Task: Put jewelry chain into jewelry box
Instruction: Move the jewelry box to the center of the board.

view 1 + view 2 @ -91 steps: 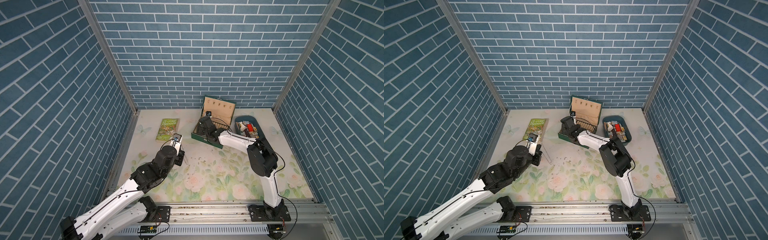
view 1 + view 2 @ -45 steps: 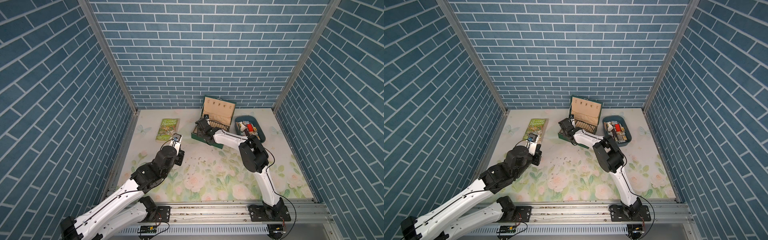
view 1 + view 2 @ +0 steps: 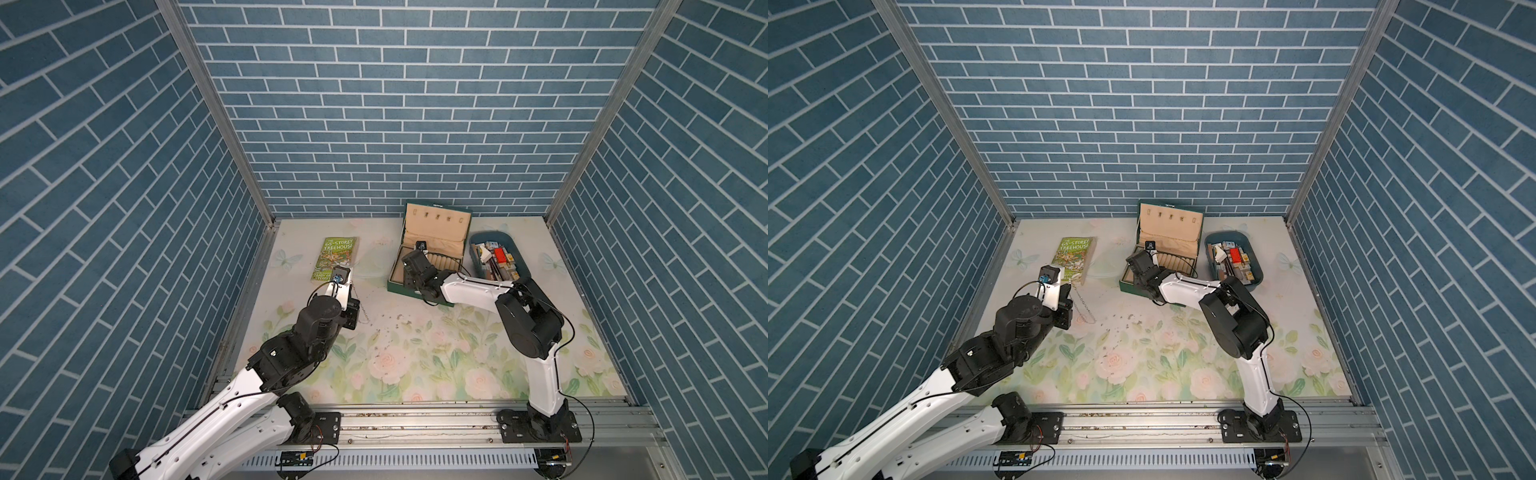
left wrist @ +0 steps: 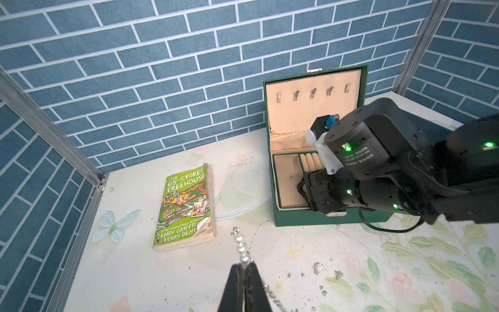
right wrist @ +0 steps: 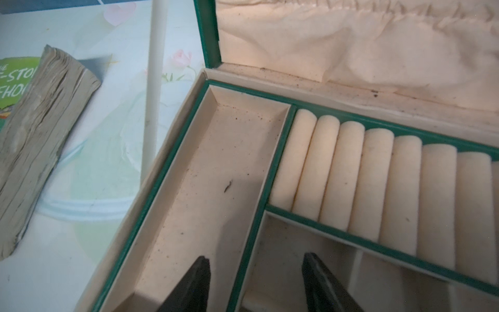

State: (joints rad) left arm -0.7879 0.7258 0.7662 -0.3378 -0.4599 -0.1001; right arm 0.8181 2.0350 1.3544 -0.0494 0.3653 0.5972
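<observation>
**Chain gripped at the left, box lid up, right end effector over the box**

The left end effector (image 4: 244, 266) is closed tight on the jewelry chain (image 4: 241, 244). A short run of pale, bead-like links sticks out past the fingertips, and more links trail away below them. In both top views the chain (image 3: 363, 316) hangs in a thin line beside that end effector, over the table (image 4: 162, 270) (whether its lower end touches the surface cannot be told). The chain is well apart from the jewelry box (image 4: 324, 218) and is not inside it.

The box stands open near the back wall. Its lid is upright and shows a row of small metal hooks on beige lining. The right end effector (image 5: 256, 256) is low over the box's near corner. Its jaws are partly spread with nothing between them, and they straddle the green divider between the long side compartment and a smaller square one. The ring rolls lie just beyond.

A green paperback book (image 4: 186, 205) lies flat between the chain and the side wall. Its cover reads "THE 65-STOREY TREEHOUSE", with "ANDY GRIFFIT…" and "TERRY DENT…" legible below. White print on the right arm's black housing is too small to read. A blue tray (image 3: 521, 266) of small items sits just beside the box.
</observation>
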